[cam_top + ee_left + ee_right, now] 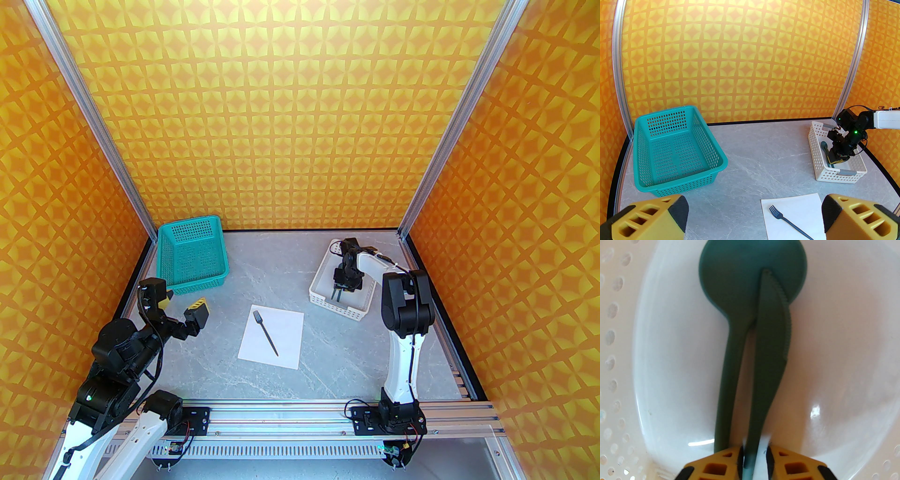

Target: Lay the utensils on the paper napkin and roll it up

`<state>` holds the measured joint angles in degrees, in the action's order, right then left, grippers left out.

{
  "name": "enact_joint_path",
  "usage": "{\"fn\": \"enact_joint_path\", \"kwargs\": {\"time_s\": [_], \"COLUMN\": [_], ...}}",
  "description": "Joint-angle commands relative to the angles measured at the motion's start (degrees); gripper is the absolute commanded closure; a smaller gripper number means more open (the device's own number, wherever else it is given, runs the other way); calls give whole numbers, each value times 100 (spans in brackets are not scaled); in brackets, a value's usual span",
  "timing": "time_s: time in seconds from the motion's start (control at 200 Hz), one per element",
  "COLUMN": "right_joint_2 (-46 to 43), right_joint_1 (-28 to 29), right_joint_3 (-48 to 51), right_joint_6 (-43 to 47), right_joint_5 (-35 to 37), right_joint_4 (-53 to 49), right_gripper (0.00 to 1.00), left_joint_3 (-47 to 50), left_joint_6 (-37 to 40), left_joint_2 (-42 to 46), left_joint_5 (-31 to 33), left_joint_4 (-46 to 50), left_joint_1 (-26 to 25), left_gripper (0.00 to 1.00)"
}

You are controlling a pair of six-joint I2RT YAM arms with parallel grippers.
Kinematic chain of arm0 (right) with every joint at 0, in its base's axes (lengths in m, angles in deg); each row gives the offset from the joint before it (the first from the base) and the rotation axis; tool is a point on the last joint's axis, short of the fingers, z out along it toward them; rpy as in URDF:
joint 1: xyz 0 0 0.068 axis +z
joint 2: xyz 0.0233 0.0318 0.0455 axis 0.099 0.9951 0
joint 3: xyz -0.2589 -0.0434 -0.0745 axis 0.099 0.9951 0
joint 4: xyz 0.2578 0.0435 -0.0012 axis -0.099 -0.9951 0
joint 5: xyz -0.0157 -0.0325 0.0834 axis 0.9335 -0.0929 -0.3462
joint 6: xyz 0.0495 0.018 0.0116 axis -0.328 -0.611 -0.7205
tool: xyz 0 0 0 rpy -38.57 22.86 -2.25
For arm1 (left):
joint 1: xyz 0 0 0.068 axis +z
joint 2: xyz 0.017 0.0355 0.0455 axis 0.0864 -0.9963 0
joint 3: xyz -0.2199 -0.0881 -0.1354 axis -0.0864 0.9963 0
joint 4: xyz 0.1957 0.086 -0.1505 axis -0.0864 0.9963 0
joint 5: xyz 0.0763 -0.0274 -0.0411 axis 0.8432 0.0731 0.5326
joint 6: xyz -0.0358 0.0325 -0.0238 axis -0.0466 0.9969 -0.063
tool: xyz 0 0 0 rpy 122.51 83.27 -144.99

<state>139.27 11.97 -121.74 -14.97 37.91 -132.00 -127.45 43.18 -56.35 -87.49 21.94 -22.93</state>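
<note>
Scene: a grey marbled worktop (328, 361) (764, 152) boxed in by orange patterned walls, seen from above and from my two wrists.

Left gripper: my left gripper (177, 302) (754, 211) hangs over the near left of the worktop, just in front of the teal basket and to the left of the napkin. Its jaws are spread wide, with nothing between them.

Right gripper: my right gripper (338, 295) (834, 161) (753, 459) points down into the white tray at the far right.

Right jaws: drawn narrow, with one yellow finger on either side of the knife's handle. A pale strip shows between the handle and one pad, and I cannot tell whether the jaws are pinching it.

Paper napkin: the paper napkin (288, 335) (804, 211) lies flat and unrolled near the middle of the worktop, between my two arms.

Fork: the fork (266, 333) (787, 221) lies diagonally on the napkin, wholly within the sheet. Its tines point to the far left and its handle to the near right.

Knife: the knife (770, 345) lies in the white tray. Its blade tip rests over the spoon's bowl, and its handle runs back between my right jaws.

Spoon: the spoon (731, 277) (824, 145) lies in the same tray, touching the knife. Its round bowl is at the far end from my wrist, and its handle runs alongside the knife's and disappears behind one finger.

White tray: the white tray (336, 310) (830, 178) (614, 371) has perforated walls. It sits at the far right, near the napkin's far right corner but apart from it.

Teal basket: the teal basket (192, 281) (677, 185) has perforated sides and sits in the far left corner, well apart from the tray.
</note>
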Motion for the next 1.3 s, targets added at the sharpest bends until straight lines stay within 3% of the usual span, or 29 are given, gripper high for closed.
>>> {"fn": "enact_joint_path", "kwargs": {"time_s": [0.0, 0.735, 1.295], "right_joint_2": [318, -538, -580], "right_joint_1": [-22, -7, 67], "right_joint_3": [78, 473, 914], "right_joint_6": [86, -7, -42], "right_joint_5": [160, 245, 106], "right_joint_4": [-432, -385, -201], "right_gripper": [74, 73, 73], "left_joint_3": [-56, -59, -108], "left_joint_6": [62, 45, 27], "left_joint_2": [1, 68, 49], "left_joint_5": [-94, -87, -90], "left_joint_4": [122, 105, 96], "left_joint_1": [31, 31, 24], "left_gripper": [1, 1, 1]}}
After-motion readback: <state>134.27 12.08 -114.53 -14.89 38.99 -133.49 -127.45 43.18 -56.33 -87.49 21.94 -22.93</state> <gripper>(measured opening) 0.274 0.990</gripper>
